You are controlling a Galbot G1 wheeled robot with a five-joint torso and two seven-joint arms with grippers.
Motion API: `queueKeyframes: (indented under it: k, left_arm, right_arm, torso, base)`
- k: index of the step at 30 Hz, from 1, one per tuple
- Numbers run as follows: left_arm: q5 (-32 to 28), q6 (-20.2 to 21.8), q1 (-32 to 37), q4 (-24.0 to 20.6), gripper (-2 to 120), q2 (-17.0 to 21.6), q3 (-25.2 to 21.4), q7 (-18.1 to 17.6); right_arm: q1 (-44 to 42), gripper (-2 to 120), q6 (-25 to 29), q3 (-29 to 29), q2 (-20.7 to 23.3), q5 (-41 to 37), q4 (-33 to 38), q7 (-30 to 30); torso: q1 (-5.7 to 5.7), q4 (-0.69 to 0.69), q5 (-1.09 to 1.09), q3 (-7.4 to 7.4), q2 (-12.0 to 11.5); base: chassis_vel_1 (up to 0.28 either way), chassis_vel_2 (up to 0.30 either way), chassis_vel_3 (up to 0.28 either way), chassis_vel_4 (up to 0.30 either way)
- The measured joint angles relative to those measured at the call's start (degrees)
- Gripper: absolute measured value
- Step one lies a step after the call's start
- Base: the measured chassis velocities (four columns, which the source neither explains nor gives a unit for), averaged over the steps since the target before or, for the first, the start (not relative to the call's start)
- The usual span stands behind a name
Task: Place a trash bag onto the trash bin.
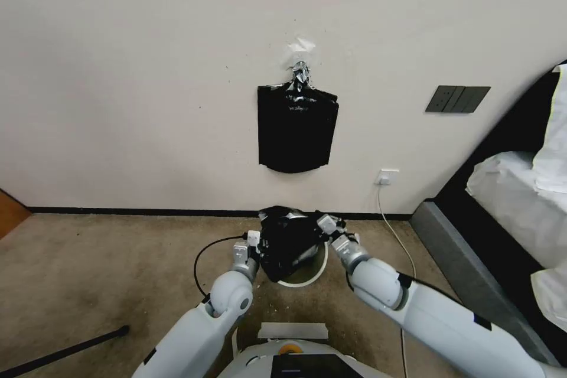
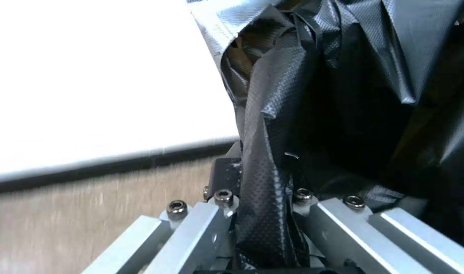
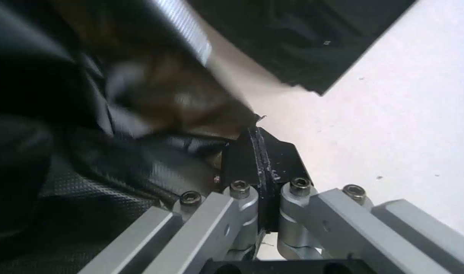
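Observation:
A crinkled black trash bag [image 1: 288,241] hangs stretched between my two grippers, low over the white trash bin [image 1: 322,267]. Just part of the bin's rim peeks out below the bag. My left gripper [image 1: 255,243] is shut on the bag's left side. In the left wrist view a twisted strip of the trash bag [image 2: 265,152] runs between the closed fingers of the left gripper [image 2: 262,169]. My right gripper [image 1: 331,225] holds the bag's right edge. The right wrist view shows the right gripper [image 3: 257,146] with pads pressed together and the trash bag [image 3: 90,171] bunched against them.
A flat bundle of black bags [image 1: 297,130] hangs from a clip on the wall behind the bin. A white cable [image 1: 396,221] drops from an outlet [image 1: 387,177] to the carpet. The bed [image 1: 508,189] and its grey base stand at the right. A black pole [image 1: 59,354] lies at the lower left.

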State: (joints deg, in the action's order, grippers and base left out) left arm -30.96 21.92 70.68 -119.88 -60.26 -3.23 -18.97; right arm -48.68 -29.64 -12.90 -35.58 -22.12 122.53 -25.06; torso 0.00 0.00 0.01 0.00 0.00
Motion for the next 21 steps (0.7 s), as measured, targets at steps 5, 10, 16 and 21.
queueKeyframes:
  k: [5,10,16,21]
  left_arm:
    - [-0.5,-3.0,0.8,-1.8,3,1.6,-1.8,2.2]
    - [-2.6,-10.0,1.3,-2.1,3,1.7,-3.2,3.9]
    - [-10.7,-13.4,1.9,-2.7,3,0.2,-5.1,1.7]
    - [-15.8,-13.5,2.0,-3.2,3,-0.3,-5.8,-0.2]
  right_arm:
    - [1.4,0,0.0,0.5,4.2,-4.2,0.3,0.0]
    - [-0.8,0,1.9,2.6,7.4,-7.4,0.3,1.1]
    - [-12.1,0,5.9,12.6,9.8,-9.2,3.8,5.9]
    - [-17.3,0,8.2,15.9,9.4,-8.0,4.5,7.5]
  torso:
    - [0.00,0.00,0.00,0.00,0.0]
    - [0.00,0.00,-0.01,0.00,0.0]
    - [0.00,-0.01,-0.03,-0.01,0.0]
    - [0.00,-0.01,-0.01,-0.01,0.0]
  base:
    - [0.000,0.000,0.000,0.000]
    - [0.000,0.000,0.000,0.000]
    - [0.000,0.000,0.000,0.000]
    - [0.000,0.000,0.000,0.000]
